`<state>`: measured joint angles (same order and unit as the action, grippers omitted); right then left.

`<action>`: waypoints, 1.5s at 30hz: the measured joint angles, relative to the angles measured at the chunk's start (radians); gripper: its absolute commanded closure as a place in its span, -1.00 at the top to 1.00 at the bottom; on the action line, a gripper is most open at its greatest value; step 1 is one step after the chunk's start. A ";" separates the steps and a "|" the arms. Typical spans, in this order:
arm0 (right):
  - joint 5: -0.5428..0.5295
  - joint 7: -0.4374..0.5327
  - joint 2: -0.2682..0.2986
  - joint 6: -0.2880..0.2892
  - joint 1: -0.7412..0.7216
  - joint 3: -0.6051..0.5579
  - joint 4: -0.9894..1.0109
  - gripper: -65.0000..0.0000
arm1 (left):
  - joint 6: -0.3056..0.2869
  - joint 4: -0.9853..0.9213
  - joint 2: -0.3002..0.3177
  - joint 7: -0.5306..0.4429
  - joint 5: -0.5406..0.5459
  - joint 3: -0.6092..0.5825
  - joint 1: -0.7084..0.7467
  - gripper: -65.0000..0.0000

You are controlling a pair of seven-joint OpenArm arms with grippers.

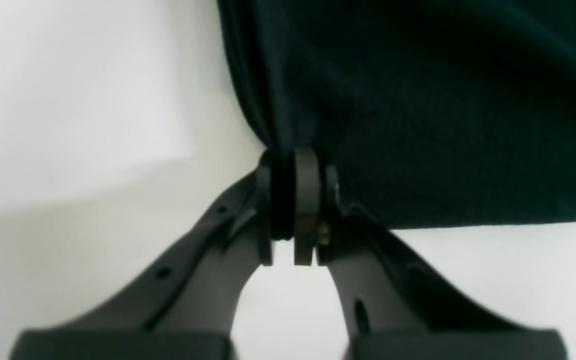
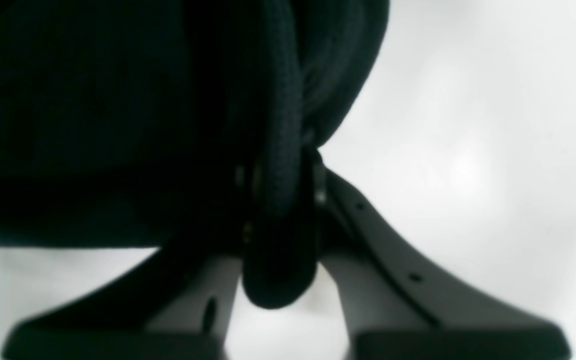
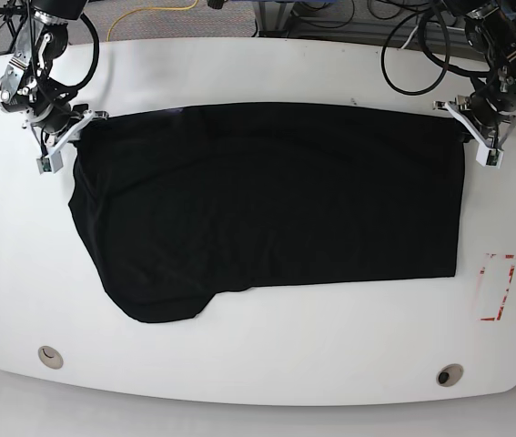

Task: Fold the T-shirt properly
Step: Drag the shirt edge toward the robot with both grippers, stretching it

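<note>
Base view: the T-shirt (image 3: 267, 205) is lying spread across the middle of the white table (image 3: 258, 364), its long edge running from upper left to upper right of the frame, a rounded flap drooping toward the lower left. I am pinching its upper-right corner with my left gripper (image 3: 469, 130); in the left wrist view my left gripper (image 1: 293, 200) is clenching a thin fold of the T-shirt (image 1: 443, 110) at frame centre. My right gripper (image 3: 77, 130) is gripping the upper-left corner; in the right wrist view my right gripper (image 2: 280, 200) is squeezing a thick rolled hem of the T-shirt (image 2: 93, 115). A red-outlined marking (image 3: 497, 287) is sitting at the right edge of the table
</note>
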<state>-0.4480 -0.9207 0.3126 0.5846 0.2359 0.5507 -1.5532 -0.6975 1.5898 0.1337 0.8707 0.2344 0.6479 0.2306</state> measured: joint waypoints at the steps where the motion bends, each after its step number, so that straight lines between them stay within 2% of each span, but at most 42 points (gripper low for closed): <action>1: -0.001 -0.001 0.000 0.000 0.012 0.000 -0.012 -0.99 | 0.000 0.002 0.000 0.000 0.000 0.000 0.000 -0.95; 12: -0.004 -0.049 -0.001 0.000 0.133 0.019 -0.126 -0.98 | -0.003 0.163 0.008 0.050 -0.032 0.002 0.127 -0.95; 18: -0.007 -0.057 -0.002 0.001 0.207 0.067 -0.171 -0.98 | -0.004 0.227 0.016 0.031 -0.013 0.002 0.168 -0.94; 24: -0.010 -0.079 -0.004 0.005 0.255 0.111 -0.196 -0.98 | -0.011 0.232 0.023 0.032 -0.008 0.023 0.194 -0.94; 35: -0.018 -0.079 -0.008 0.008 0.283 0.110 -0.232 -0.95 | -0.011 0.232 0.024 0.035 -0.013 0.028 0.224 -0.93; 37: -0.019 -0.094 -0.008 0.007 0.282 0.109 -0.232 -0.80 | -0.010 0.232 0.025 0.040 -0.014 0.031 0.225 -0.92; 40: -0.019 -0.113 -0.008 0.007 0.281 0.109 -0.232 -0.40 | -0.010 0.232 0.026 0.031 -0.012 0.032 0.236 -0.85; 44: 0.000 -0.115 -0.008 0.007 0.282 0.114 -0.232 0.25 | -0.010 0.232 0.025 0.032 -0.018 0.032 0.256 -0.54; 45: 0.000 -0.122 -0.006 0.005 0.282 0.117 -0.232 0.35 | -0.009 0.232 0.025 0.040 -0.028 0.032 0.257 -0.47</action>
<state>-0.4480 -1.0424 0.3065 0.5900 0.5175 0.6674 -1.7855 -0.7063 1.8217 0.1585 0.9104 0.2066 0.6804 0.4881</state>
